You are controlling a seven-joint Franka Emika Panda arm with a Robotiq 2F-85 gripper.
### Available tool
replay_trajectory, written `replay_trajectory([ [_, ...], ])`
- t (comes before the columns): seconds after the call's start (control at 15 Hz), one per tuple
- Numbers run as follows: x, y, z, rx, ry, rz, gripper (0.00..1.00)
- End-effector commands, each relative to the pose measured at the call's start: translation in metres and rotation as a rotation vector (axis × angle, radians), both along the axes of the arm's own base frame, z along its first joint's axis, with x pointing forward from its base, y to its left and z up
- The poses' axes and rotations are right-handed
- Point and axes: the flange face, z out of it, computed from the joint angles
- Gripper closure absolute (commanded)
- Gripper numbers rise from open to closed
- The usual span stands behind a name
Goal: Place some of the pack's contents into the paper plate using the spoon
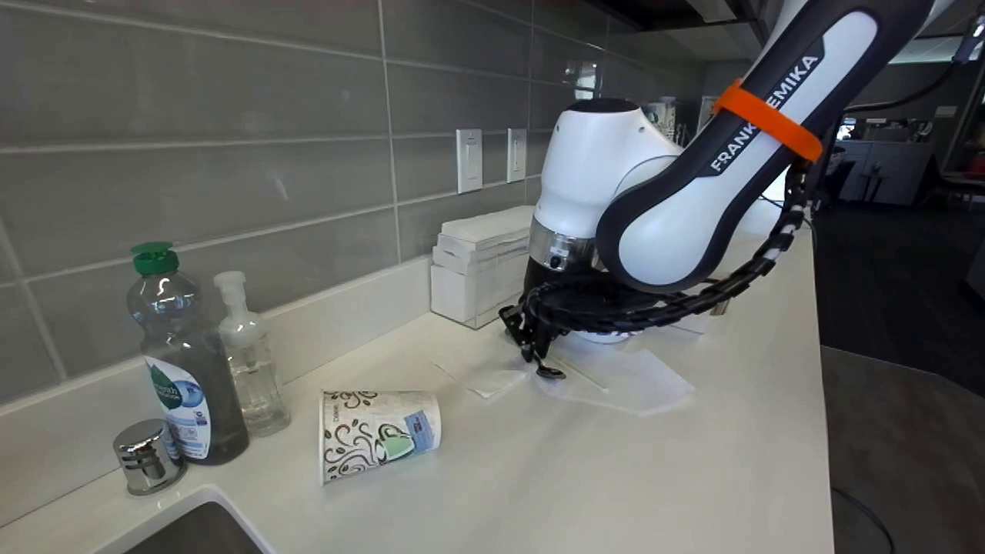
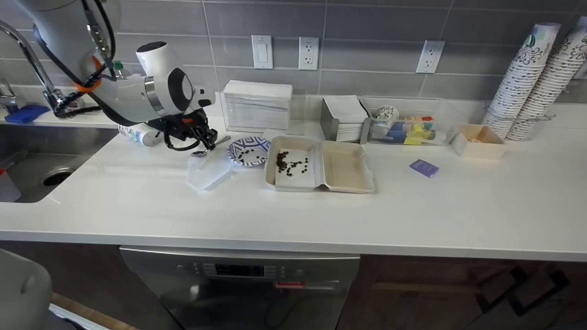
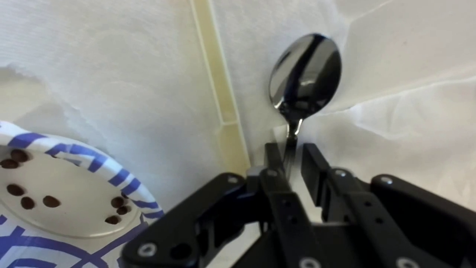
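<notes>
The gripper is low over the counter, and its two fingers are somewhat spread, one at each side of the thin handle of the spoon. In the wrist view, a gap can be seen between the handle and the finger at the right. The bowl of the spoon is over white paper; I cannot tell whether it touches. In an exterior view, the paper plate is near the gripper, at its right, with small dark pieces in it. Just right of the plate, the pack stands opened, with more dark pieces in its left half. Toward the near left of an exterior view, a patterned paper cup lies on its side.
</notes>
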Motion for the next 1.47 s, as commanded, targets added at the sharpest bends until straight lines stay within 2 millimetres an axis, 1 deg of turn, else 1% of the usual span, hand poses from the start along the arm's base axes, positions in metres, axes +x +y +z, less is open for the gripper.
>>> replay_trajectory([
  [0.0,0.001,0.004,0.000,-0.007,0.018,-0.022,0.45],
  [0.07,0.001,0.007,0.002,-0.004,0.017,-0.018,0.37],
  [0.2,-0.002,0.016,0.012,0.016,0.014,-0.001,0.23],
  [0.4,-0.017,0.044,0.042,0.092,0.017,0.065,0.00],
  [0.6,-0.037,0.070,0.076,0.116,0.048,0.169,0.00],
  [0.73,-0.053,0.074,0.104,0.083,0.097,0.217,0.00],
  [0.8,-0.060,0.072,0.118,0.063,0.123,0.228,0.00],
  [1.0,-0.079,0.058,0.157,-0.005,0.167,0.236,0.00],
  [1.07,-0.084,0.053,0.167,-0.006,0.181,0.240,0.00],
  [1.27,-0.097,0.033,0.181,-0.001,0.211,0.238,0.00],
  [1.33,-0.083,0.047,0.181,-0.018,0.192,0.231,0.00],
  [1.4,-0.086,0.041,0.185,-0.018,0.190,0.230,0.00],
])
